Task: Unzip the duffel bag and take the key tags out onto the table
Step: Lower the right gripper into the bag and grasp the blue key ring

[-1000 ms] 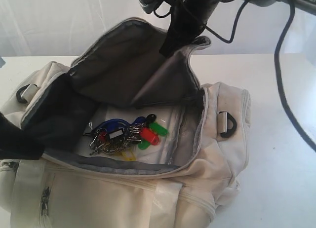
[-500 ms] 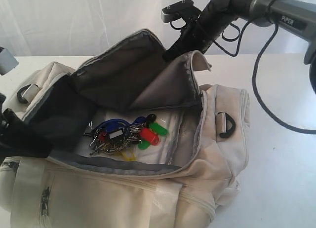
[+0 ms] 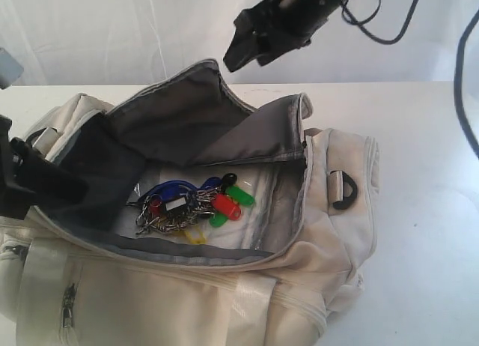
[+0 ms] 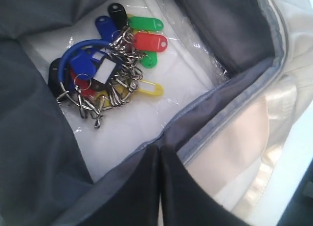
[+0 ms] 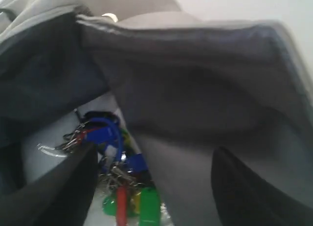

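Black left gripper point(image 3: 63, 189), at left rim of opening: clamped shut, apparently pinching dark lining and keeping the mouth apart. Cream-white duffel bag point(image 3: 322, 234), on white tabletop point(image 3: 419, 151): main opening unzipped, grey-lined flap point(image 3: 187, 114) thrown back; unzipping judged done. Key tags point(image 3: 191, 204), one bunch in red, green, blue, black, yellow: lying on bag floor, untouched; removal to tabletop outstanding. Right gripper point(image 3: 233, 46), above flap: jaws wide, empty. Writing: none legible; white insert on one tag apparently blank.
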You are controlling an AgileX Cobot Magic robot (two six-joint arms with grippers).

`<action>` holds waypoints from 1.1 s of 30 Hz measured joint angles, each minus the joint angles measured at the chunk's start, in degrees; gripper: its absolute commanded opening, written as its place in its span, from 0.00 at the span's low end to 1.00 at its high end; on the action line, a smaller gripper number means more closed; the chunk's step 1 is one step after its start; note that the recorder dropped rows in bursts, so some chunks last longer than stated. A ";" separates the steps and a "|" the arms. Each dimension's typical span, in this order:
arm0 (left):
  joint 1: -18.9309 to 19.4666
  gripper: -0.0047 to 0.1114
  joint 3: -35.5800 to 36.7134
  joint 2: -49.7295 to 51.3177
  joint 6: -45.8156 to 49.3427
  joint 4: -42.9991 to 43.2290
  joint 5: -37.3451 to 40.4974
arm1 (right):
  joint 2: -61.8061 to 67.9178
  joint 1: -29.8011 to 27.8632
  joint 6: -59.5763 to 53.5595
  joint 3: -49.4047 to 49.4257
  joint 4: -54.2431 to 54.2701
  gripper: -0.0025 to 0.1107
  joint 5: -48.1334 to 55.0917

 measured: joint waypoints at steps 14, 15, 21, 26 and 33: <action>0.00 0.04 0.00 0.00 0.39 0.10 2.82 | 10.97 13.90 -2.63 7.05 -10.30 0.59 -3.27; 0.00 0.04 0.00 0.00 0.39 0.10 2.82 | 11.27 13.90 -2.38 7.05 -10.51 0.59 -3.86; 0.00 0.04 0.00 0.00 0.44 0.10 2.96 | 12.57 14.17 -2.02 7.05 -8.20 0.59 -4.65; 0.00 0.04 0.00 0.00 0.44 0.10 3.05 | 12.83 15.65 -2.66 7.05 -6.41 0.58 -5.17; 0.00 0.04 0.00 0.00 0.44 0.10 3.05 | 13.06 17.17 -2.66 7.05 -5.92 0.58 -4.60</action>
